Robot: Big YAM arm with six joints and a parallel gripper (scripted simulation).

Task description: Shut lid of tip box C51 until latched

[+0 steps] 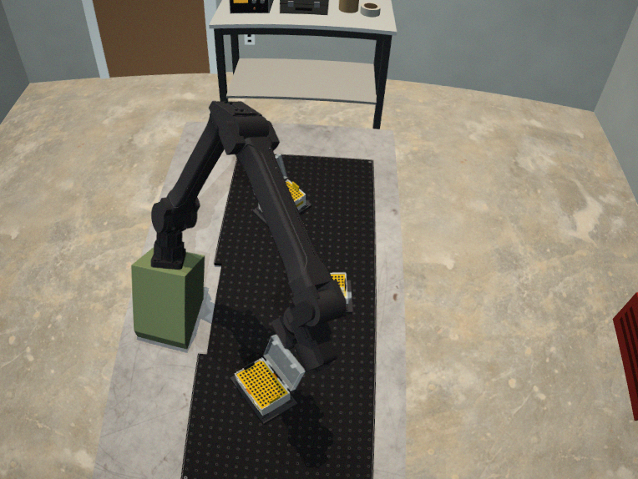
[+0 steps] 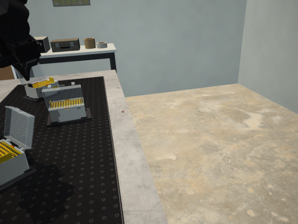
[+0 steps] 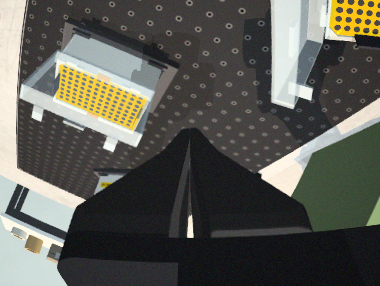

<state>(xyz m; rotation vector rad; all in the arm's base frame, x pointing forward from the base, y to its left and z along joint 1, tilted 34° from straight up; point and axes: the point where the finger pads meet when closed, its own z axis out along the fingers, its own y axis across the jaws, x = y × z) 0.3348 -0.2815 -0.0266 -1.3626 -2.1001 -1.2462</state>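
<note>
My gripper (image 2: 28, 79) (image 3: 190, 141) is shut and empty, raised beyond H3's lid; its tips are hidden in the top view. H3's box (image 1: 260, 383) (image 2: 14, 166) (image 3: 360, 17), nearest the top camera, has its clear lid (image 1: 283, 363) (image 2: 19, 127) standing open. H2's box (image 1: 338, 281) (image 2: 68, 114) (image 3: 100, 95), in the middle, has its lid (image 2: 63, 92) open. H1's box (image 1: 295, 193) (image 2: 32, 92), farthest, has its lid (image 1: 280, 164) (image 2: 36, 72) open. All appear to sit flat in their holders. No sticker ID is legible. My arm hides parts of H1 and H2 in the top view.
My arm (image 1: 278, 216) reaches from the green pedestal (image 1: 159, 304) across the black perforated mat (image 1: 340, 411). The mat lies on a grey table top (image 1: 389, 360). A side bench (image 1: 304, 22) with a case (image 2: 64, 45) and tape rolls stands behind.
</note>
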